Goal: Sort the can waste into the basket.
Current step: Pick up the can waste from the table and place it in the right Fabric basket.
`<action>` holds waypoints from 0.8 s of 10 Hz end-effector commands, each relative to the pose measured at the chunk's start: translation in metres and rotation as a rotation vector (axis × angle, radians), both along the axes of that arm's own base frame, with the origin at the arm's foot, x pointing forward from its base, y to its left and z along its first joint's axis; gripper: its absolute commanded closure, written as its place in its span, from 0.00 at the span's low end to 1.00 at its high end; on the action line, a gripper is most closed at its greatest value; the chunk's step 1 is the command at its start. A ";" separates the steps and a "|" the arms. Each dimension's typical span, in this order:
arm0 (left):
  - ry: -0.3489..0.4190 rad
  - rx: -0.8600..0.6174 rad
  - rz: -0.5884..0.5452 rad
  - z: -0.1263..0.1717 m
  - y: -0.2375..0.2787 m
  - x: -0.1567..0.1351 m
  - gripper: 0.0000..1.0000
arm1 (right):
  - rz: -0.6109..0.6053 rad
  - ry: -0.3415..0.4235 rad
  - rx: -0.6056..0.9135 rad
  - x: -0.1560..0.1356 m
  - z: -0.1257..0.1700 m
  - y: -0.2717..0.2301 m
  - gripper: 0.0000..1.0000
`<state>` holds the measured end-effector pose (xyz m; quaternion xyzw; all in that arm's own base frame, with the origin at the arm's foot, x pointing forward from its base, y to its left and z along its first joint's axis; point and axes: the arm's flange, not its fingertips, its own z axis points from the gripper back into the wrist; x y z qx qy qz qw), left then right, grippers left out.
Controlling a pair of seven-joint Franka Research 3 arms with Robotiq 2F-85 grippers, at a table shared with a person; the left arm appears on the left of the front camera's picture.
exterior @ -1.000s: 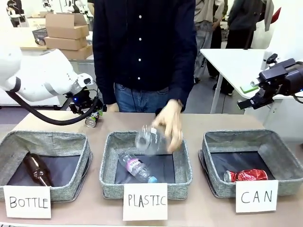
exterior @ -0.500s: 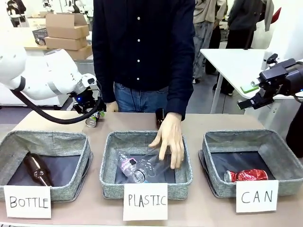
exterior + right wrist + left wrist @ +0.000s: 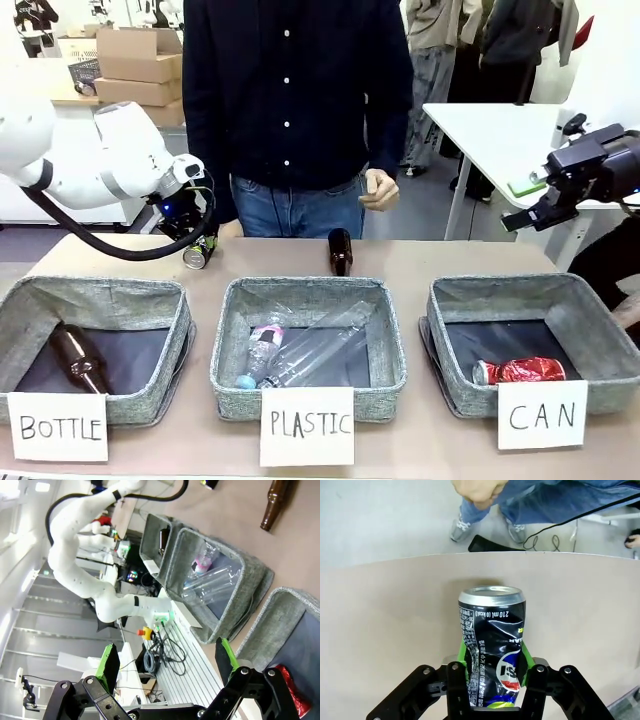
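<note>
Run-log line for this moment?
left tool: shut on black can | right tool: open, raised | red can: in CAN basket | black can: not yet sorted

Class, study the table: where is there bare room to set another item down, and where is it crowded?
Bare tabletop lies behind the grey woven basket carded CAN, right of the lying brown glass bottle. That basket's floor is free behind the crushed red can. Crowded: the grey bin carded PLASTIC, and where the left gripper grips the black can.
</note>
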<state>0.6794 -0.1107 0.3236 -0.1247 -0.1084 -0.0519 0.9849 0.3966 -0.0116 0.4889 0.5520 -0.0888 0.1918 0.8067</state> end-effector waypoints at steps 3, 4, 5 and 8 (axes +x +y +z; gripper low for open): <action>-0.006 -0.015 0.050 0.012 0.002 -0.012 1.00 | 0.002 -0.023 -0.010 -0.002 -0.001 0.001 0.00; -0.039 -0.084 0.032 0.034 0.009 -0.026 1.00 | 0.002 -0.023 -0.010 -0.002 -0.001 0.001 0.00; -0.080 -0.138 -0.005 0.060 0.015 -0.049 1.00 | 0.002 -0.023 -0.010 -0.002 -0.001 0.001 0.00; -0.112 -0.361 -0.469 0.140 0.036 -0.196 1.00 | 0.002 -0.023 -0.010 -0.002 -0.001 0.001 0.00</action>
